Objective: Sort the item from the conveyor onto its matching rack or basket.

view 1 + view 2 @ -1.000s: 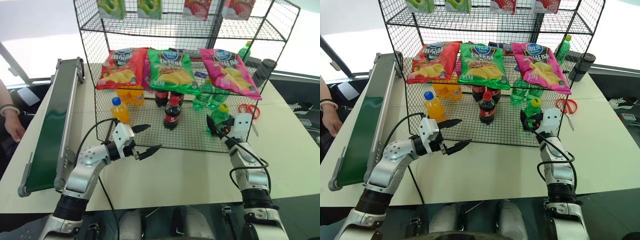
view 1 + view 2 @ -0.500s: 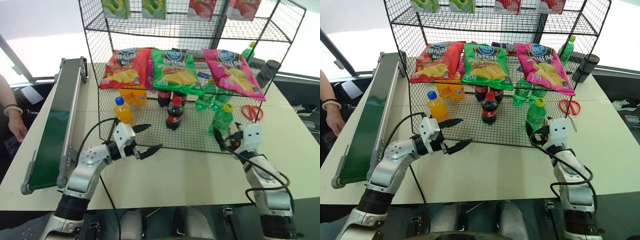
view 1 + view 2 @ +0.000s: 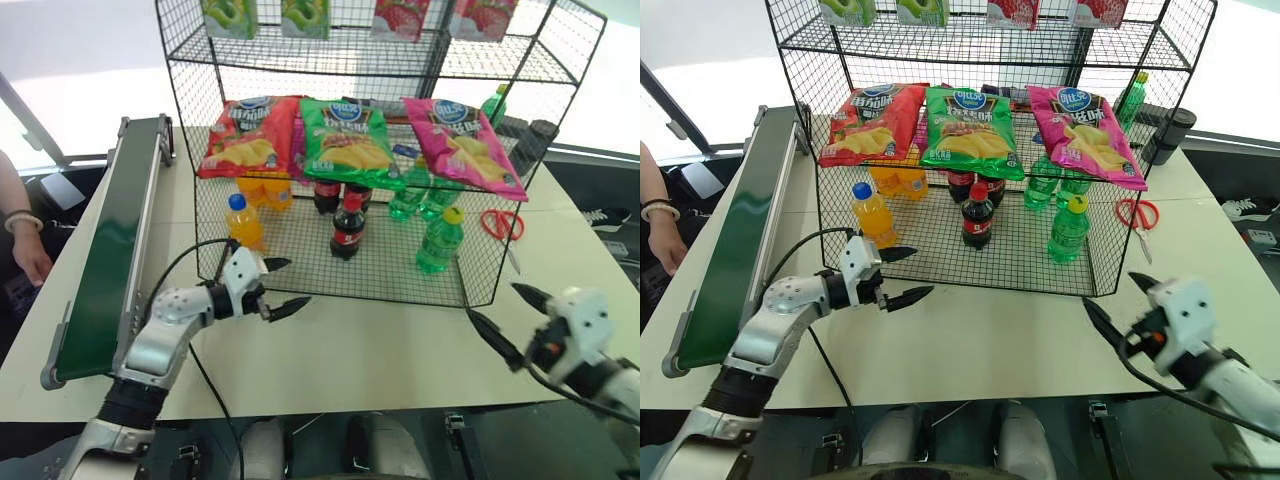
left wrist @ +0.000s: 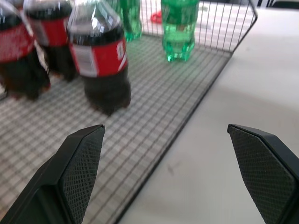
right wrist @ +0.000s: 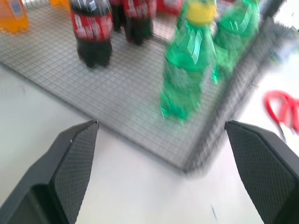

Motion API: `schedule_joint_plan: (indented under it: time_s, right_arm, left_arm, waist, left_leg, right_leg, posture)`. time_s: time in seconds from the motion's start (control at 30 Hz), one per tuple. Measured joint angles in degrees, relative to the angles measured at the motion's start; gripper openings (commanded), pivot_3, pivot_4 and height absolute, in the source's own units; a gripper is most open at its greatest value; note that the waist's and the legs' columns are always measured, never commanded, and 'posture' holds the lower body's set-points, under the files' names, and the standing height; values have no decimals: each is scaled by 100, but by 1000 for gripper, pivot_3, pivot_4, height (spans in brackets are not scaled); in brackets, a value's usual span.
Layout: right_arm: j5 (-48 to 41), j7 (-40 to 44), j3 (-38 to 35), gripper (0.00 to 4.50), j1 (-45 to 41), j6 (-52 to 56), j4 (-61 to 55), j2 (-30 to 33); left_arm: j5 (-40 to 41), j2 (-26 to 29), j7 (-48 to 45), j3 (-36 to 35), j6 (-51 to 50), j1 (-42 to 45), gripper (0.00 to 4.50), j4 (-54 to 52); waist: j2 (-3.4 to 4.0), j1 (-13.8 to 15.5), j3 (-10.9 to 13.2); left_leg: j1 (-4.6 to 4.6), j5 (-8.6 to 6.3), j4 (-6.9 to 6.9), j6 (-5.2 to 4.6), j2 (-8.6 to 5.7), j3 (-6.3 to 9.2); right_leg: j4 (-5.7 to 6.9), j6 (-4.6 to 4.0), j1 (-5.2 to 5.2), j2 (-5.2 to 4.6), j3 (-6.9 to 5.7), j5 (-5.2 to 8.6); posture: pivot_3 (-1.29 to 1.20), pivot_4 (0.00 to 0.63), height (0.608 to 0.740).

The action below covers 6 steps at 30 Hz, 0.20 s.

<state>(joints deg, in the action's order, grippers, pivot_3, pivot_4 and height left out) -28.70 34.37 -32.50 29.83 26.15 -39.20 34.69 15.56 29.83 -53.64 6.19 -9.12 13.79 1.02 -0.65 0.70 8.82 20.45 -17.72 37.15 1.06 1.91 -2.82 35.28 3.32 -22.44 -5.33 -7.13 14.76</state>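
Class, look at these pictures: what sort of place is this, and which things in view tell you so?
Probably a robot test set-up staged like a shop: a tall black wire-grid shelf unit holds crisp bags and rows of soda bottles sorted by kind, and a long dark-green conveyor belt with grey rails runs along the white table.

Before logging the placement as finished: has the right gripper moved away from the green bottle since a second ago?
Yes. The right gripper has pulled back off the rack, toward the table's near edge; the green bottle stands alone.
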Motion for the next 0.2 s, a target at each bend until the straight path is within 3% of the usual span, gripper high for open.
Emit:
schedule_joint_plan:
  time_s: [0.2]
  right_arm:
    - [-88, 134, -96, 4482, -80, -10, 2, 15]
  left_arm:
    - [16, 110, -103, -116, 48, -47, 4500, 15]
  waist:
    - [-1, 12, -1]
  left_leg:
    - [-1, 0, 0, 0, 0, 0]
  right_leg:
    - [-1, -1, -1, -10, 4, 0]
  posture:
    - [0, 150, 733]
